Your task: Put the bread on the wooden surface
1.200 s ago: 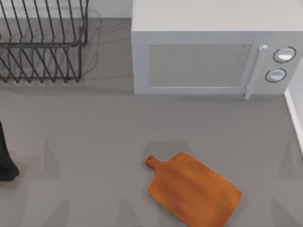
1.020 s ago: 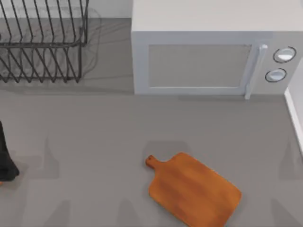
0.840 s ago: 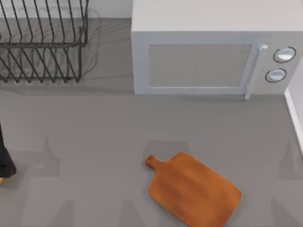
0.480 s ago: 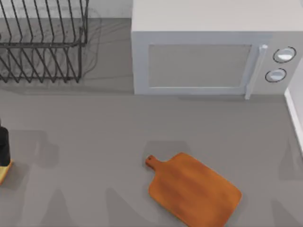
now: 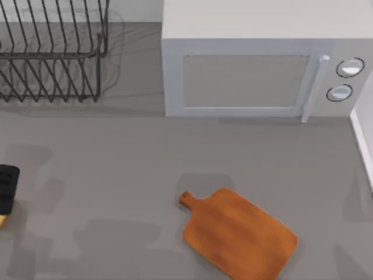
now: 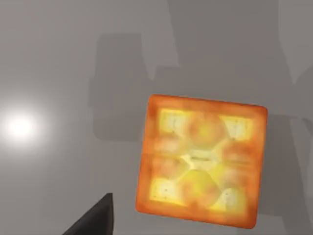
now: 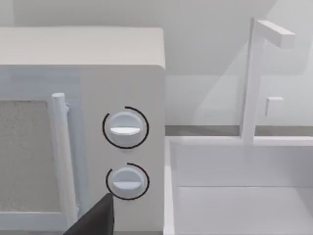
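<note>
The bread [image 6: 203, 159], a square golden piece with an orange-brown crust, lies flat on the grey counter right below my left wrist. One dark fingertip [image 6: 95, 220] shows off to the side of it, not touching, and nothing is held. In the top view my left gripper [image 5: 6, 189] is at the far left edge, with a sliver of bread [image 5: 2, 220] just below it. The wooden surface [image 5: 236, 233], an orange-brown cutting board with a knob handle, lies at the front centre-right with nothing on it. My right arm is parked off the table; its fingertip [image 7: 95, 220] faces the microwave's knobs.
A white microwave [image 5: 256, 76] stands at the back centre-right, with a black wire dish rack [image 5: 52, 52] at the back left. A white sink [image 7: 239, 196] with a faucet lies right of the microwave. Bare grey counter stretches between the bread and the board.
At the left edge my left arm has changed pose, from a tall dark shape to a short block, and its shadows have spread across the counter. The board has not moved.
</note>
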You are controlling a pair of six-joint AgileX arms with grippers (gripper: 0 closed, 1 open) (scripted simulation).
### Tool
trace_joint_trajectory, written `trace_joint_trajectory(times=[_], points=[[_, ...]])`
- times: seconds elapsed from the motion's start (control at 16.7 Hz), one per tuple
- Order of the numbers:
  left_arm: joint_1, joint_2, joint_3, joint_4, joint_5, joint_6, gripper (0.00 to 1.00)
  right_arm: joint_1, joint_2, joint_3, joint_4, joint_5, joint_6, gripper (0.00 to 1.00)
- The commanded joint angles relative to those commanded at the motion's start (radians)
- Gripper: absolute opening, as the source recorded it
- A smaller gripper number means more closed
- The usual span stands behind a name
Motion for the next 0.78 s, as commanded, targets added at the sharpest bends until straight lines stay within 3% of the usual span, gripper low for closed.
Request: trace_joint_trajectory(times=[0.42,0.78], points=[[0.040,0.475,0.312,-0.272,0.004,0.106,1.00,0.000,0.000,0.000,0.000,0.000,0.000,1.00],[0.042,0.566,0.406,-0.327,0.000,0.145,1.00,0.000,0.000,0.000,0.000,0.000,0.000,1.00]])
